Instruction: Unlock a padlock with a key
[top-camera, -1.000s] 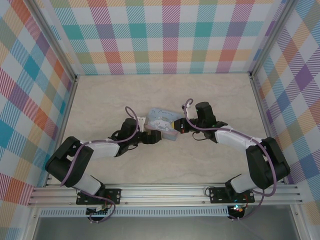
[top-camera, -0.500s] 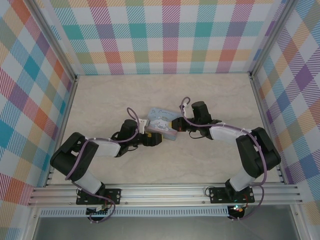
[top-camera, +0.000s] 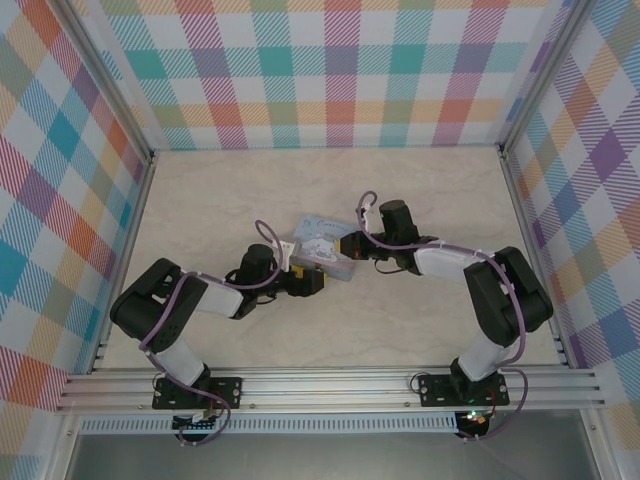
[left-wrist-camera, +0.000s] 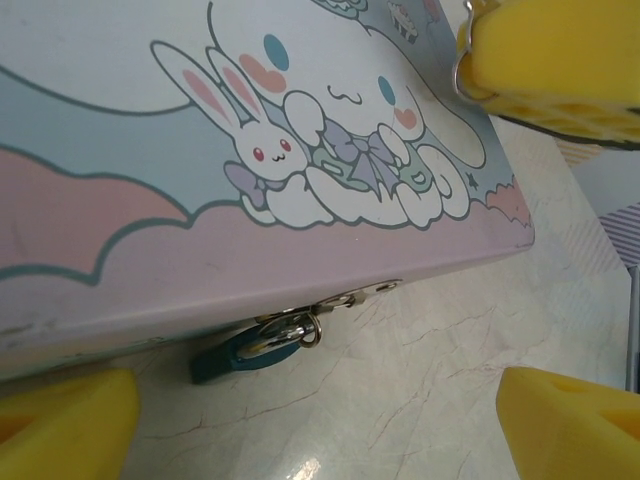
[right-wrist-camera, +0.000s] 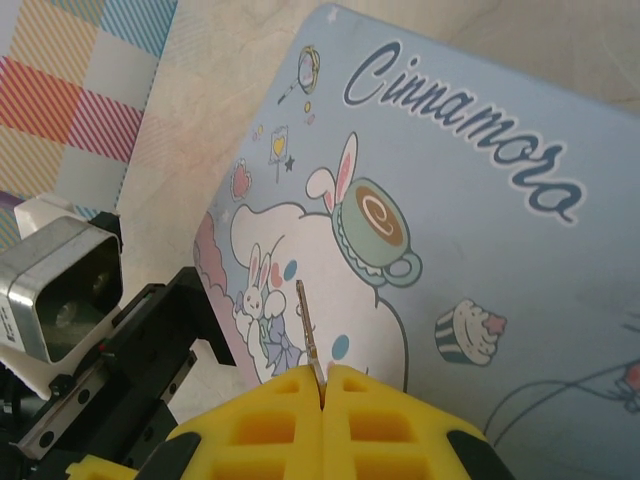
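Marbled table (top-camera: 220, 190), plaid-walled enclosure.

Item: cartoon-printed tin (top-camera: 322, 248), set near the table's middle.

Item: padlock (left-wrist-camera: 238, 352). The blue body is suspended against the tin's front wall, and the shackle is hung through the hasp.

Item: key (right-wrist-camera: 308, 330), a thin sliver pinched between the clenched pads of the right gripper (right-wrist-camera: 323, 382) and held above the lid.

Item: left gripper (left-wrist-camera: 315, 430), spread wide, nothing grasped, faced toward the padlock.

Handling note: the padlock body is best steadied first. The key is then to be brought past the lid edge and aligned squarely before insertion, lest the blade be bent.
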